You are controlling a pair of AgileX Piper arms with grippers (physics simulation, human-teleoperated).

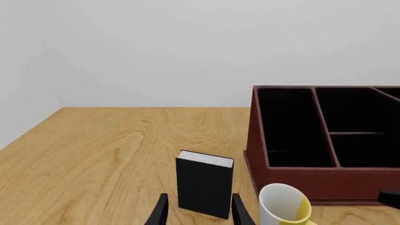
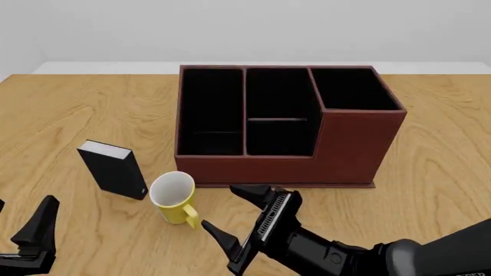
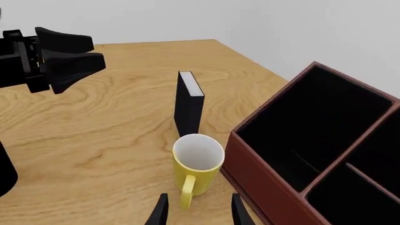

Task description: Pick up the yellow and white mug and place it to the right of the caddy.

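Yellow and white mug (image 2: pixel 173 198) stands upright on table (image 2: pixel 69 115), just left-front of caddy (image 2: pixel 284 123) (black box (image 2: pixel 114 169) beside it). Right hand (image 2: pixel 236 221) spread near its handle, empty; left hand (image 2: pixel 34 230) spread, well apart.

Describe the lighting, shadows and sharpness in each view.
Front view: flat even light, only a faint shadow under the caddy, everything sharp. Left wrist view: no glare, the mug crisp though cut off. Right wrist view: soft shading, no blur.
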